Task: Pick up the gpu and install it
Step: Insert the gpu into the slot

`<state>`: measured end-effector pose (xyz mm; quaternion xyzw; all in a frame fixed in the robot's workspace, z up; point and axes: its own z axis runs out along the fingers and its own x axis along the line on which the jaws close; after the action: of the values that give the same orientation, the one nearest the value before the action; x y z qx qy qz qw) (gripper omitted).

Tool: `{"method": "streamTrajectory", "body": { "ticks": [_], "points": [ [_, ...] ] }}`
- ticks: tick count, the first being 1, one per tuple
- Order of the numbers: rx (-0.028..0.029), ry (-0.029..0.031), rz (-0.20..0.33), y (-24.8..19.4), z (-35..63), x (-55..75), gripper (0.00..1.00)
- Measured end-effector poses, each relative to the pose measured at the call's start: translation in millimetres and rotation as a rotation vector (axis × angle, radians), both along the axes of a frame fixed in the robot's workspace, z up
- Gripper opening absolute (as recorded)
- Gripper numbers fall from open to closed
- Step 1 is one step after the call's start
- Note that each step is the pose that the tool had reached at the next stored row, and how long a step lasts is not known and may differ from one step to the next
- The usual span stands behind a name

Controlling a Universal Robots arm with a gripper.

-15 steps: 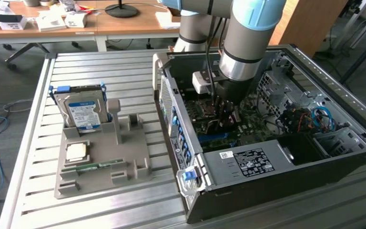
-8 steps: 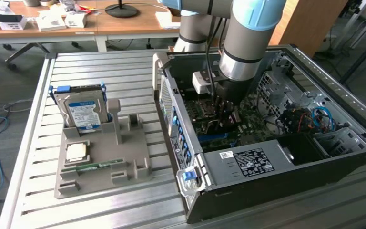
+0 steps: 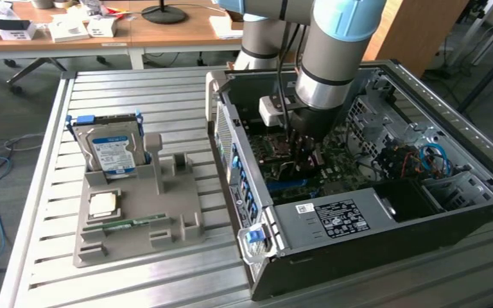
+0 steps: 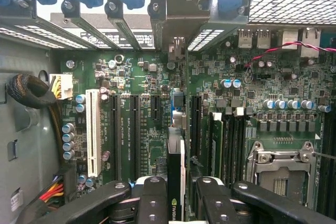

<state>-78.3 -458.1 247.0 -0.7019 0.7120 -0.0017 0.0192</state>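
The gpu (image 4: 176,167) shows edge-on in the wrist view as a thin dark card with a small green logo. Its silvery end bracket (image 4: 177,22) reaches the case's rear slot openings. My gripper (image 4: 176,204) is shut on the card, with a black finger (image 4: 152,198) on either side. The card stands upright over the green motherboard (image 4: 152,145), in line with a long black expansion slot (image 4: 195,129); I cannot tell whether it is seated. In the exterior view my gripper (image 3: 302,146) reaches down into the open computer case (image 3: 332,221).
On the slatted table, a grey holder tray (image 3: 135,221) carries a hard drive (image 3: 110,151), a processor chip (image 3: 103,204) and a green memory stick (image 3: 126,223). Inside the case are a cable bundle (image 4: 31,90), a white slot (image 4: 93,132) and the processor socket (image 4: 281,170).
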Motion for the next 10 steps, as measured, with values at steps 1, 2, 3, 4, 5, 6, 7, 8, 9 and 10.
{"method": "streamTrajectory", "body": {
  "ticks": [1,2,3,4,5,6,7,8,9,10],
  "points": [
    [0.0000,0.0000,0.000,0.1,0.0,-0.1,0.26],
    [0.0001,-0.0003,-0.001,0.2,0.0,-0.4,0.26],
    [0.0001,-0.0002,-0.002,0.2,0.5,-0.5,0.26],
    [0.0002,-0.0006,-0.004,0.2,1.0,-0.5,0.26],
    [0.0005,-0.0013,-0.005,0.2,1.5,-0.8,0.26],
    [0.0011,-0.0019,-0.006,0.2,1.5,-1.0,0.26],
    [0.0012,-0.0019,-0.008,0.3,1.5,-1.0,0.26],
    [0.0012,-0.0019,-0.011,0.2,1.5,-1.0,0.26],
    [0.0010,-0.0019,-0.020,0.2,1.6,-1.0,0.26],
    [0.0009,-0.0018,-0.029,0.1,1.7,-1.0,0.26]
  ]
}}
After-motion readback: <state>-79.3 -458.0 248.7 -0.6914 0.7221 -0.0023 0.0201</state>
